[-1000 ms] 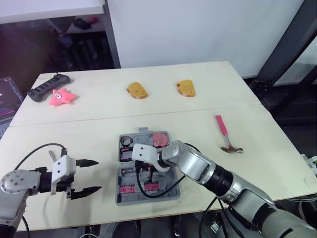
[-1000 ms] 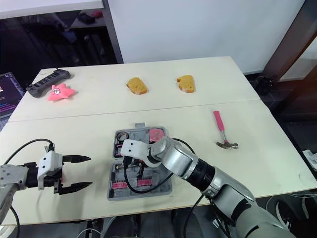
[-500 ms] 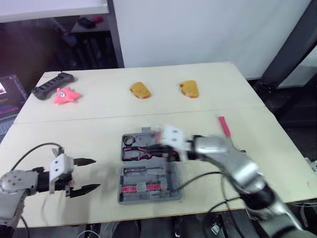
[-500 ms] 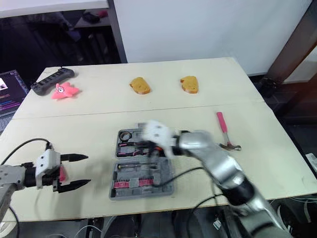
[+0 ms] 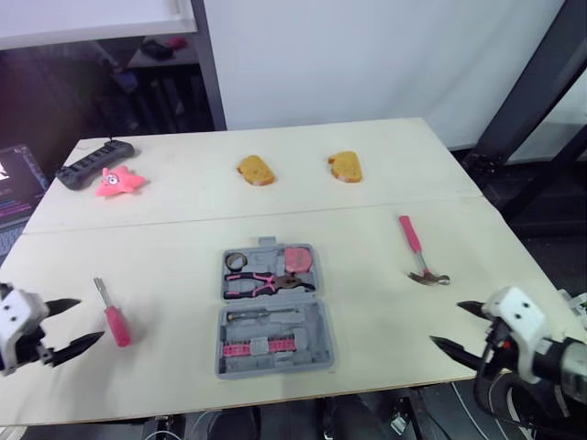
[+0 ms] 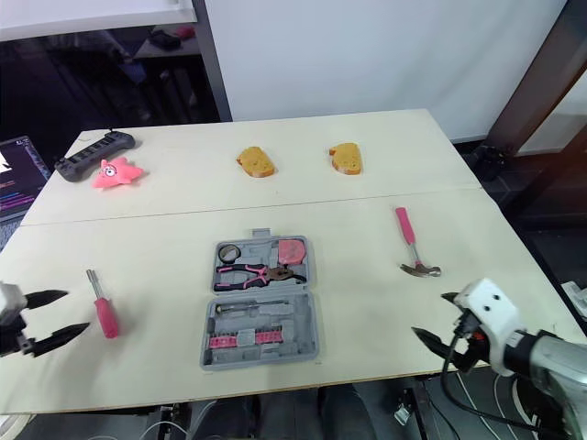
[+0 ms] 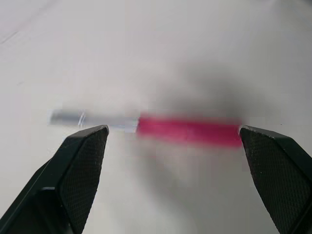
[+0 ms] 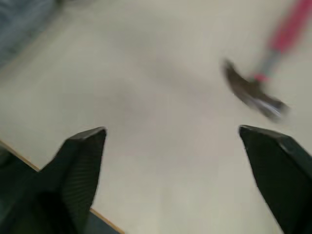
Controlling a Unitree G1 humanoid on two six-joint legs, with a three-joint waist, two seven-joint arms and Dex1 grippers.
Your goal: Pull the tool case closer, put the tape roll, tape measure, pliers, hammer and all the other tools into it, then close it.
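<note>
The right gripper (image 5: 448, 324) has drawn back from the open tool case (image 5: 272, 312); it and the left gripper (image 5: 87, 320) gape empty. Pliers (image 5: 266, 282) lie inside; hammer (image 5: 420, 252) and screwdriver (image 5: 114, 316) remain on the tabletop (image 5: 183, 220).

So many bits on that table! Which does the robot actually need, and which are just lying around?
For the job: tool case, pliers, tape roll, tape measure, hammer, pink screwdriver.
Just lying about: two bread slices, pink starfish toy, black power strip.
</note>
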